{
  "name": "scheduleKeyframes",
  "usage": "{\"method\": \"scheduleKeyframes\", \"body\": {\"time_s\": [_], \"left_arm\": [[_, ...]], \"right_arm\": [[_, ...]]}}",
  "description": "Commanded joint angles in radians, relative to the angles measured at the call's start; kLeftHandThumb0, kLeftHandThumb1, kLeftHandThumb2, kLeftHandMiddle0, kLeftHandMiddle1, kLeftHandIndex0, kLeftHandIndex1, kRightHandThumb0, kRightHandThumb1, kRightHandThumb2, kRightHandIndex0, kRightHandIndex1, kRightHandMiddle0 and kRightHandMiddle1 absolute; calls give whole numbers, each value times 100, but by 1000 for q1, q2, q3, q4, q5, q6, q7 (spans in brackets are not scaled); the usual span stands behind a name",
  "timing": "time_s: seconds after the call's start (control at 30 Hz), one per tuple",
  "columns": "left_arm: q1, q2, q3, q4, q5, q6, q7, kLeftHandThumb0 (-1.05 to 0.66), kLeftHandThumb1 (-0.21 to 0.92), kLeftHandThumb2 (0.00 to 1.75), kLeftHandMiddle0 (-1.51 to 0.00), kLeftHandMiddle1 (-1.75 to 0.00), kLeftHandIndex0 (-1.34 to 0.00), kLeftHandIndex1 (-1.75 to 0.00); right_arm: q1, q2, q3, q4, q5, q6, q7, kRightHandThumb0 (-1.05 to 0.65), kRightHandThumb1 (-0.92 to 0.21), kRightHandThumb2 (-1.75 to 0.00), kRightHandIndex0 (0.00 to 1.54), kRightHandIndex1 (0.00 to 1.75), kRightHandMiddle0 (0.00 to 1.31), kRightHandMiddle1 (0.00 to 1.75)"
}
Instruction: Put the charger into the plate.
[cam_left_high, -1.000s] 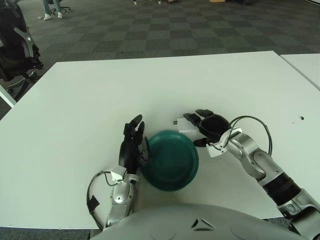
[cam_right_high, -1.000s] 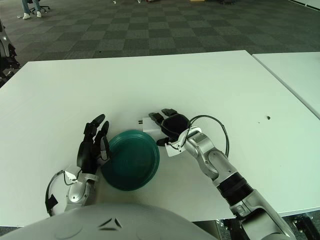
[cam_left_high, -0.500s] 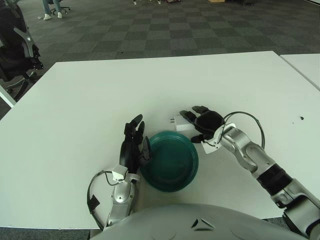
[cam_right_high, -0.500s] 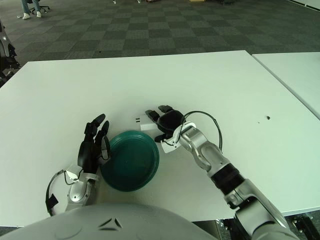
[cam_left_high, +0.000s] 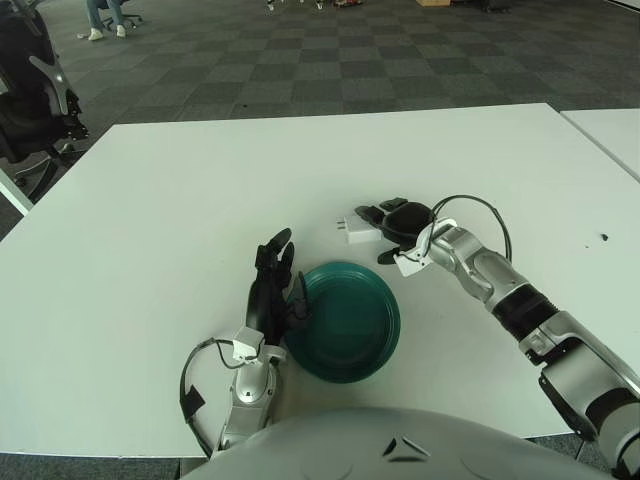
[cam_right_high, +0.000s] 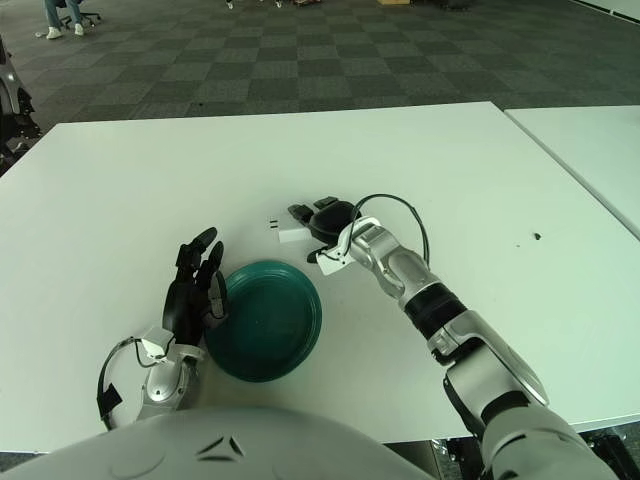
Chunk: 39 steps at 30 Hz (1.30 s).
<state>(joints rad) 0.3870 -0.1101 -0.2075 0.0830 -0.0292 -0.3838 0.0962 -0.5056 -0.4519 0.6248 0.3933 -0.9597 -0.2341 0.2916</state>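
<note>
— So, where's the charger (cam_left_high: 357, 228)?
— Just beyond the right hand (cam_left_high: 398, 222) fingertips, on the white table (cam_left_high: 180, 200), above the green plate (cam_left_high: 345, 320). Whether those fingers grip it, I can't tell.
— Risk?
— A shallow pinch could let it slip. Left hand (cam_left_high: 272, 295), fingers spread, sits beside the plate; checkered carpet (cam_left_high: 300, 60) behind.

— Where is the charger (cam_left_high: 357, 229)?
— On the table (cam_left_high: 160, 220), above the plate (cam_left_high: 347, 320). The right hand (cam_left_high: 397, 222) touches it.
— And the left hand (cam_left_high: 272, 296)?
— Open, beside the plate.
</note>
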Motion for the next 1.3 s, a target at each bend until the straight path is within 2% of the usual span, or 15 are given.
{"method": "scheduleKeyframes", "body": {"time_s": [0.0, 0.27, 0.37, 0.43, 0.6, 0.77, 0.83, 0.97, 1.07, 1.1, 1.17, 1.2, 1.27], "left_arm": [[20, -86, -33, 34, -13, 36, 17, -89, 92, 99, -36, -1, 0, -75], [21, -90, -46, 26, -14, 50, 36, -90, 92, 100, -37, -1, 0, -77], [21, -89, -50, 23, -12, 56, 45, -90, 92, 101, -39, -1, 0, -78], [21, -89, -53, 20, -15, 60, 47, -91, 92, 102, -39, -2, 0, -79], [23, -87, -61, 10, -27, 71, 46, -92, 92, 102, -40, -2, 0, -80], [25, -83, -67, 2, -40, 77, 45, -92, 92, 102, -41, -2, 0, -81], [25, -82, -69, 0, -42, 78, 47, -93, 92, 101, -42, -2, 0, -81], [27, -76, -72, -4, -44, 79, 49, -93, 92, 101, -42, -2, -1, -83], [28, -70, -73, -8, -46, 83, 47, -93, 92, 102, -44, -3, -2, -84], [28, -68, -74, -11, -47, 87, 47, -93, 92, 102, -44, -3, -2, -84], [28, -65, -75, -20, -48, 97, 48, -93, 92, 102, -45, -3, -3, -84], [28, -64, -75, -22, -48, 101, 48, -93, 92, 102, -45, -3, -3, -85], [29, -62, -75, -30, -49, 112, 49, -93, 92, 102, -45, -3, -3, -85]], "right_arm": [[9, -19, 40, 84, 15, -44, 75, -69, -92, -53, 37, 7, 0, 54], [-70, -28, 77, 168, 6, -125, 68, -66, -92, -52, 40, 7, 0, 69], [-105, -23, 93, 194, -2, -134, 74, -65, -92, -51, 43, 8, 0, 82], [-123, -18, 102, 208, -5, -137, 78, -64, -92, -51, 45, 8, 0, 98], [-160, -11, 124, 240, -1, -150, 85, -59, -92, -48, 50, 10, 12, 120], [-179, -6, 137, 259, -2, -162, 70, -55, -91, -48, 52, 10, 24, 128], [-181, -5, 138, 263, -1, -165, 63, -44, -92, -43, 52, 10, 29, 148], [-184, -8, 146, 262, -6, -177, 36, -38, -92, -40, 52, 9, 32, 157], [-183, -15, 153, 256, -15, -187, 16, -37, -87, -48, 56, 11, 33, 162], [-181, -18, 154, 251, -18, -187, 13, -37, -85, -54, 55, 20, 33, 164], [-178, -24, 154, 239, -25, -183, 11, -37, -80, -64, 49, 52, 33, 168], [-177, -25, 155, 237, -27, -182, 10, -37, -77, -70, 44, 77, 32, 170], [-167, -36, 148, 212, -24, -172, 17, -38, -74, -75, 40, 104, 32, 173]]}}
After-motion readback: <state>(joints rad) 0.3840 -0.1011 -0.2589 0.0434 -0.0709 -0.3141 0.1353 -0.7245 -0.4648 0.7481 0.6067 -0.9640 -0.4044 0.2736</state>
